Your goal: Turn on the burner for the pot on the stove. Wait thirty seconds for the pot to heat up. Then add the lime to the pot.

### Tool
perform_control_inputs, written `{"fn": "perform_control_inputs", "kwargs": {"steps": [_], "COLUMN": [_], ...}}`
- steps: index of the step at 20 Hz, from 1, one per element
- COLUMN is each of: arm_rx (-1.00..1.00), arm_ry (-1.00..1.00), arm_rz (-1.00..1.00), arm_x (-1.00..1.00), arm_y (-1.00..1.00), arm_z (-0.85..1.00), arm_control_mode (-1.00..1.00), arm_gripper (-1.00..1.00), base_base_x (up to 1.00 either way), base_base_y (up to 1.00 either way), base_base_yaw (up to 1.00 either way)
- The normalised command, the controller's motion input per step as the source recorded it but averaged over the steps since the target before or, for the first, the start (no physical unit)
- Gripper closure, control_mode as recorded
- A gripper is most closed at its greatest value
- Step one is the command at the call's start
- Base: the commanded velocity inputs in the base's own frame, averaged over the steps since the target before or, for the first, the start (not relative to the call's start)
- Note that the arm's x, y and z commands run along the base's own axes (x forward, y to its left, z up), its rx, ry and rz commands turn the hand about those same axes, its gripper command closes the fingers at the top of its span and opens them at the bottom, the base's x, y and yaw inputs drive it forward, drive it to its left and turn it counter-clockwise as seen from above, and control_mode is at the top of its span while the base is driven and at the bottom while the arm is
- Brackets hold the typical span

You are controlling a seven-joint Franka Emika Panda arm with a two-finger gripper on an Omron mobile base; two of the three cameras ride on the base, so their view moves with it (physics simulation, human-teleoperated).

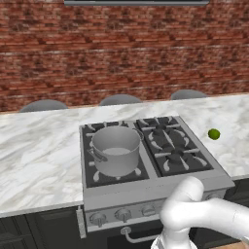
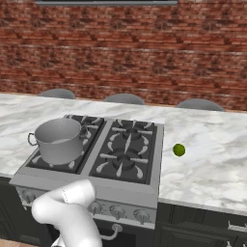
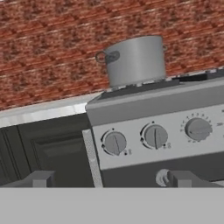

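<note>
Still at the knob step: we face the stove (image 3: 157, 109) front with the gripper (image 3: 111, 178) spread wide and holding nothing.
We see the pot (image 1: 115, 150) on the front-left burner, and in the hand view it sits above the knobs; we judge the leftmost knob (image 3: 114, 143) is likely its control, though we cannot read any markings. It looks rigid, smooth and probably slippery, so we pinch across the raised ridge on its face and twist, not the rounded rim. We find the lime (image 1: 214, 134) on the marble counter (image 1: 39, 151), right of the stove and well apart from the pot. It should be light, firm and prone to rolling, so we take it across its middle from above.
</note>
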Motion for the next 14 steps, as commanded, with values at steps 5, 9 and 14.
{"fn": "perform_control_inputs", "kwargs": {"steps": [5, 9, 14], "arm_rx": [0.0, 0.0, 0.0], "arm_ry": [0.0, 0.0, -0.01], "arm_rz": [0.0, 0.0, 0.0], "arm_x": [0.0, 0.06, 0.1], "arm_y": [0.0, -0.01, 0.0], "arm_z": [-0.25, -0.24, -0.1], "arm_control_mode": [-1.0, -1.0, -1.0], "arm_gripper": [-1.0, -1.0, -1.0], "base_base_x": [0.0, 0.0, 0.0], "base_base_y": [0.0, 0.0, 0.0], "base_base_yaw": [0.0, 0.0, 0.0]}}
